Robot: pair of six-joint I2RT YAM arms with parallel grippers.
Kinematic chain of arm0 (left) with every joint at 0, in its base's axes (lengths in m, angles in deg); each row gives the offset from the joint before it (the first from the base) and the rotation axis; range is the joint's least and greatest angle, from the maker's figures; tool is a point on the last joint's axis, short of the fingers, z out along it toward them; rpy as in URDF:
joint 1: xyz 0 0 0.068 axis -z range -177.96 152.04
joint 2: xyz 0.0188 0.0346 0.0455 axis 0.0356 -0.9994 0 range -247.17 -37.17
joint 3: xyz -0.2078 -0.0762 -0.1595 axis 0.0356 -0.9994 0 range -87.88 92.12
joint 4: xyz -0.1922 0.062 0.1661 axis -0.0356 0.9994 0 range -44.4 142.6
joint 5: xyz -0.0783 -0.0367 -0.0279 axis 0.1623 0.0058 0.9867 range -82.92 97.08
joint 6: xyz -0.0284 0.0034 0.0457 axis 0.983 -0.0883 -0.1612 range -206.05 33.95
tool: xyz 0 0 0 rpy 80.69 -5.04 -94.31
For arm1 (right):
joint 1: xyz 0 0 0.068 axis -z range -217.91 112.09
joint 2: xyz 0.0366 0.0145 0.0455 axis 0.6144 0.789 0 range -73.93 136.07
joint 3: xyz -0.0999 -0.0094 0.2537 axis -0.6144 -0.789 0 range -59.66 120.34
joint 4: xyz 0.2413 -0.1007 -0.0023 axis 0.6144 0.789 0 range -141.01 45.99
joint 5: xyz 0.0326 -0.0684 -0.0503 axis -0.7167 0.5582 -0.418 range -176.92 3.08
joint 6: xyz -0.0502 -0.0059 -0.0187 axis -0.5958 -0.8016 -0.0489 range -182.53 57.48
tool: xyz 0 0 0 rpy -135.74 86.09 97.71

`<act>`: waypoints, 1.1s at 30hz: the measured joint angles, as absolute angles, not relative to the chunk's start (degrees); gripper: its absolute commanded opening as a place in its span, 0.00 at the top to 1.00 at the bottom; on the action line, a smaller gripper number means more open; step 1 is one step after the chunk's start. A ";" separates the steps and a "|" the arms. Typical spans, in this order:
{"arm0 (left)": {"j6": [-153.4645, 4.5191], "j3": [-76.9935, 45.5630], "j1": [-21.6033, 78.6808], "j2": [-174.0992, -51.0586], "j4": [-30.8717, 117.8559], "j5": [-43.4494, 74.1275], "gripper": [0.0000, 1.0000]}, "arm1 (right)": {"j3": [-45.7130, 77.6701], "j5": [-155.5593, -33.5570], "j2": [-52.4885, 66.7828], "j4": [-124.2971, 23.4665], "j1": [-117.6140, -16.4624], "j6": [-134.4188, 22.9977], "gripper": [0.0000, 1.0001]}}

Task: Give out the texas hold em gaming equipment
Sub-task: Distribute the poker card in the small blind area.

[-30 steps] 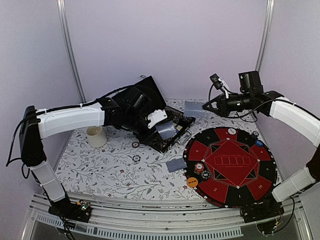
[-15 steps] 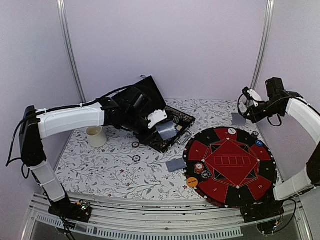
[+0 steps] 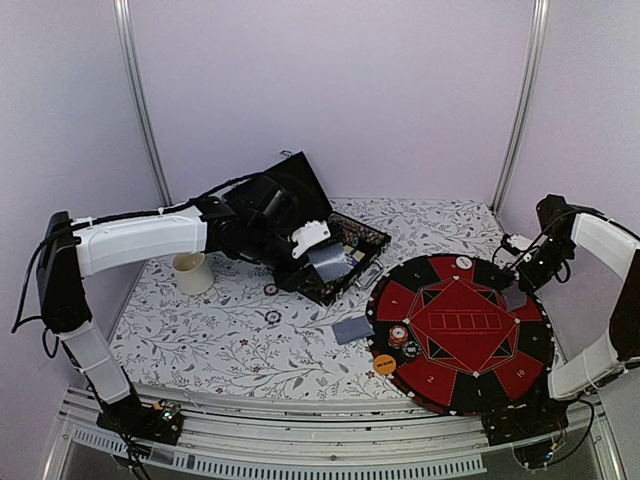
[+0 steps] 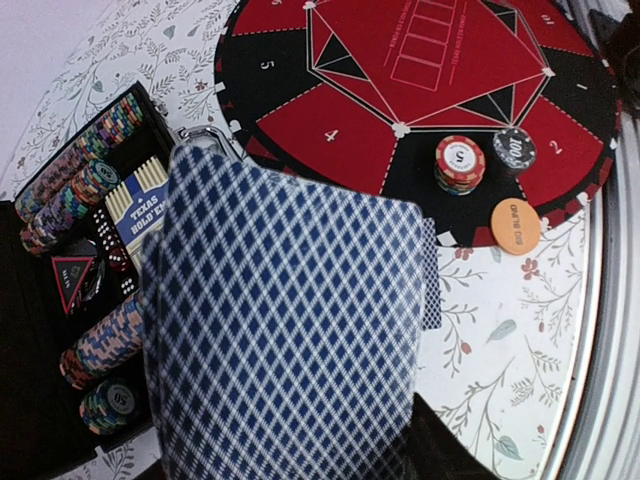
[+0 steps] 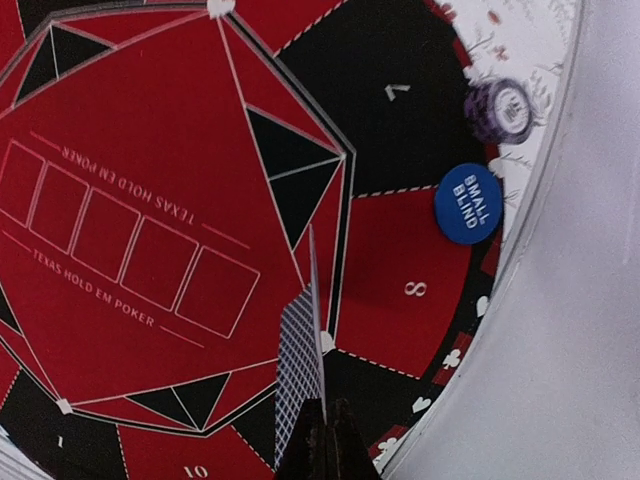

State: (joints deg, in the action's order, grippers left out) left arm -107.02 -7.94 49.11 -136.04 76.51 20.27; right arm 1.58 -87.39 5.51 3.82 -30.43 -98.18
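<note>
Right arm folded at frame's right, right gripper [image 5: 322, 436] pinching a blue-checked playing card [image 5: 298, 370]; outstretched left gripper [image 3: 322, 252] clasps a deck of blue-checked cards [image 4: 290, 320].

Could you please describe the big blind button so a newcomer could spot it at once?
Find the round red-and-black poker mat at the right of the table. At its near-left rim, beside a red-and-white chip stack and a dark chip, lies the big blind button: the only orange disc.

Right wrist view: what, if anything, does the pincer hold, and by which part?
A blue-checked playing card, pinched at its near edge by the right pincer.
</note>
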 measured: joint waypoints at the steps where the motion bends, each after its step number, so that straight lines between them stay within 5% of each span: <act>1: -107.02 -7.94 49.00 -136.04 76.47 20.38 0.49 | 1.18 -87.08 6.51 4.19 -30.34 -98.71 0.99; 16: -107.02 -8.03 48.61 -136.02 76.36 20.79 0.49 | 0.68 -76.24 21.83 3.56 -26.27 -104.17 0.99; 33: -107.02 -8.05 48.15 -136.02 76.34 20.79 0.49 | -1.64 -71.98 16.02 -11.70 -36.33 -120.57 0.99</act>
